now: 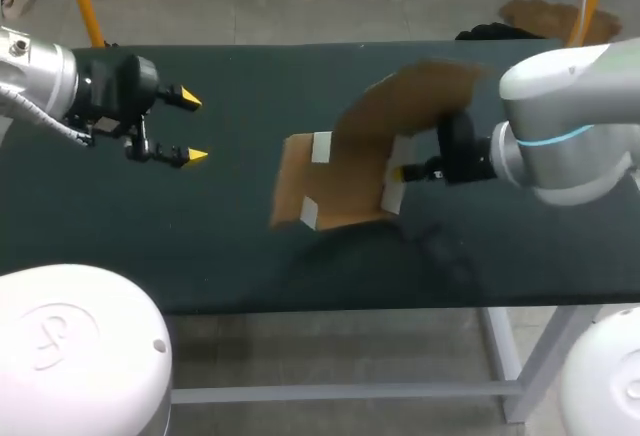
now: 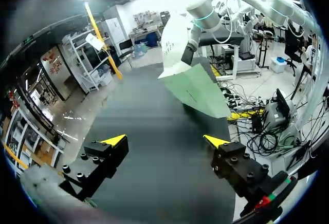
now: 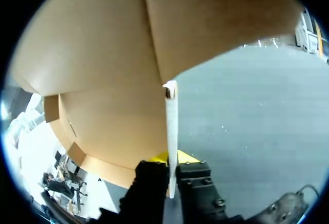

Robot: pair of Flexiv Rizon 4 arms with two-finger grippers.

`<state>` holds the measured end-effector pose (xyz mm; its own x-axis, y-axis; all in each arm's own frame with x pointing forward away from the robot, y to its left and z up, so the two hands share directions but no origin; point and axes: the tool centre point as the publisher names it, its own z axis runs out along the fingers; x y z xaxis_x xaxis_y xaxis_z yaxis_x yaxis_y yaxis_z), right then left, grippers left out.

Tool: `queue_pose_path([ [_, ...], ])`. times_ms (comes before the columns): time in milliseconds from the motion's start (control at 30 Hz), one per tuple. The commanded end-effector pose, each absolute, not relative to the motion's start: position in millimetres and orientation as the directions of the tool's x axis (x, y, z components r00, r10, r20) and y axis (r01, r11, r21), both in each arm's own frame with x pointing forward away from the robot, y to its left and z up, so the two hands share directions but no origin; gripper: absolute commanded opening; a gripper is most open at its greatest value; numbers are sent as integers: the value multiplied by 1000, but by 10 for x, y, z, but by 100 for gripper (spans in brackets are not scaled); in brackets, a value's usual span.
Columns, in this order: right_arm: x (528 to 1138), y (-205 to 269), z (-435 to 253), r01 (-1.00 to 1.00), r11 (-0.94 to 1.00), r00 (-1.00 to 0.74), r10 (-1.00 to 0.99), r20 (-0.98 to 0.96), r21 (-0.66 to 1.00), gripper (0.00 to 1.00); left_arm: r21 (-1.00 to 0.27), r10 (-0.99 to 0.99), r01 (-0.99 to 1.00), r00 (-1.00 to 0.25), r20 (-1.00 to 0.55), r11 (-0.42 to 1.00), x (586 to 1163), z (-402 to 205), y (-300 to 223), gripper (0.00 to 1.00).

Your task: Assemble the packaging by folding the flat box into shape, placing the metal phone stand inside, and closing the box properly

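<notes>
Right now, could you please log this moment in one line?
left end effector: open, apart from box; right end effector: shut on box; box: partly folded

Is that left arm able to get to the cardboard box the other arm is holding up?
Probably yes. The left gripper is open, and nothing visible stands on the table between it and the box, which the right gripper pinches by a flap on the far side.

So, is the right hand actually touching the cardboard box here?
Touching. The right wrist view shows the right hand clamped on a white flap edge of the cardboard box, one finger on each side.
</notes>
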<state>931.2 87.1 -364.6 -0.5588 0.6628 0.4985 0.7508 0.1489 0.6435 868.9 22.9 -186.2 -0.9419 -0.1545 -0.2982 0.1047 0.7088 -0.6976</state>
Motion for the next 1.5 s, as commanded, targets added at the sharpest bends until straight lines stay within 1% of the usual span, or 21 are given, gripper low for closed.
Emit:
queue_pose_path([
  [33,9336,783,-3609,815,295,-551,659,512,498,0,-677,-109,101,-959,-260,729,8776,-1836,236,100],
  [133,9336,765,-3623,836,304,-529,665,526,456,0,-666,-96,109,-960,-263,738,8768,-1845,245,100],
  [233,9304,776,-3662,875,317,-474,714,516,365,0,-620,-64,106,-967,-246,777,8760,-1857,289,100],
  [700,9304,776,-3662,875,317,-474,714,516,365,0,-620,-64,106,-967,-246,777,8760,-1857,289,100],
  [767,9291,854,-3654,889,335,-452,748,486,311,0,-620,-47,131,-964,-261,773,8768,-1854,276,100],
  [933,9245,894,-3600,940,295,-341,843,415,172,0,-609,-37,138,-963,-267,781,8774,-1854,292,100],
  [1133,9143,877,-3564,958,274,-285,876,388,87,0,-606,-44,123,-967,-252,786,8810,-1905,326,100],
  [1267,9080,828,-3574,977,212,-199,912,358,5,0,-585,-47,106,-970,-239,804,8842,-1928,352,100],
  [1500,9080,828,-3574,977,212,-199,912,358,5,0,-585,-47,106,-970,-239,804,8842,-1928,352,100],
])
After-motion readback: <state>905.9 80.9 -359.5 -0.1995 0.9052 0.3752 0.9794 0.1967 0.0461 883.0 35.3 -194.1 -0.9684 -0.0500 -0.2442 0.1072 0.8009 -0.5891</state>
